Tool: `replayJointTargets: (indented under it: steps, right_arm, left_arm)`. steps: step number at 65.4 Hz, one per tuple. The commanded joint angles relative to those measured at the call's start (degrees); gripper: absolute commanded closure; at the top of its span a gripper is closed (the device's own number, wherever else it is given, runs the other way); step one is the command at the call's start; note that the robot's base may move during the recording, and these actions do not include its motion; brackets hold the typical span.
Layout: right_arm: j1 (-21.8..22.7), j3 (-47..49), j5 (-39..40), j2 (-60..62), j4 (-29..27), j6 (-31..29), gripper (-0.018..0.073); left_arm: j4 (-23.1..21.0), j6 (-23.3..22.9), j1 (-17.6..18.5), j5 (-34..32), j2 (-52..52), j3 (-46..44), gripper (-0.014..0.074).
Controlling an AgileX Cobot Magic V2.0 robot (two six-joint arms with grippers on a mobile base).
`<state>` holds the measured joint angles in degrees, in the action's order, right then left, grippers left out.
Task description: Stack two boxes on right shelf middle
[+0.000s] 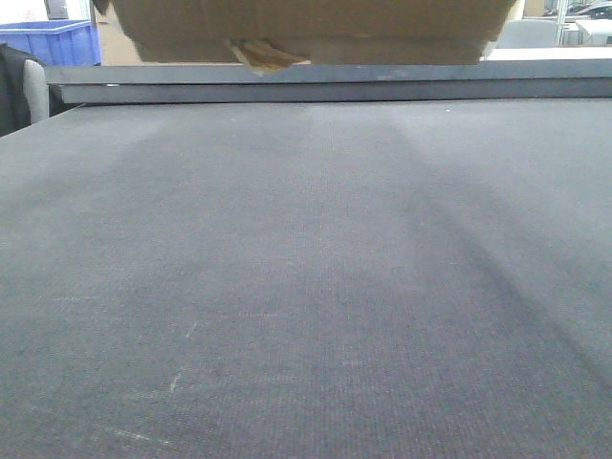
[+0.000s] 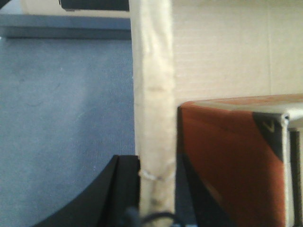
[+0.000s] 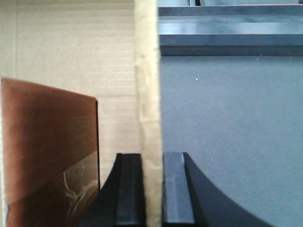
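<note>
The cardboard box (image 1: 316,29) is hanging along the top of the front view, with a crumpled tape scrap (image 1: 260,54) sticking out at its bottom edge. Whether its underside is touching anything cannot be told.

The left claw (image 2: 154,161) is pinching one upright side wall of the box. It is closed down to the thickness of the cardboard, with one black finger (image 2: 124,189) outside the wall and the other inside. Just to the right of this claw, inside the box, a reddish-brown panel (image 2: 222,161) is leaning or standing against the pale inner cardboard face. What it is cannot be told. To the left of the claw, the dark grey tabletop (image 1: 306,287) is spreading away below.

The right claw (image 3: 152,158) is gripping the opposite side wall in the same way, narrowed to the wall's thickness with a finger on each face. To its left, a reddish-brown surface with a glossy strip low on it is showing inside the box. To its right, the tabletop is lying below.

Ahead of both claws, a grey ledge (image 1: 335,81) is running across the far edge of the tabletop. Beyond that ledge, far off to the left of the left claw, a blue plastic bin (image 1: 48,43) is sitting.
</note>
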<state>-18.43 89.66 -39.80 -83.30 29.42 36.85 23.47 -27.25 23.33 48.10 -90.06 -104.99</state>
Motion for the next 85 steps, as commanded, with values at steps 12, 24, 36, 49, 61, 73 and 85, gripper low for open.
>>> replayJointTargets:
  steps: [12,24,36,49,61,73,85]
  right_arm:
    - [2.18,1.12,3.76,0.27,3.22,0.76,0.0720]
    - [2.67,1.12,3.88,0.01,3.22,1.22,0.0721]
    - [2.67,1.02,3.88,-0.06,3.22,1.22,0.0721]
    - [2.67,1.02,3.88,-0.06,3.22,1.22,0.0721]
    - [2.67,1.02,4.25,-0.06,3.22,1.22,0.0721]
    - [2.67,1.02,4.25,-0.06,3.22,1.22,0.0721]
    - [2.67,1.02,4.25,-0.06,3.22,1.22,0.0721]
  left_arm:
    - [0.62,-0.44,-0.08,-3.72,2.85,-0.13,0.0707]
    - [1.03,-2.37,-0.08,-7.37,3.06,2.12,0.0707]
    - [2.76,-2.73,-0.08,-7.60,3.06,2.15,0.0707]
    - [2.75,-2.73,-0.08,-6.63,3.06,2.15,0.0707]
    - [2.75,-2.73,-0.08,-6.63,3.06,2.15,0.0707]
    - [2.75,-2.73,-0.08,-6.76,3.06,2.15,0.0707]
    - [2.75,-2.73,-0.08,-6.76,3.06,2.15,0.0707]
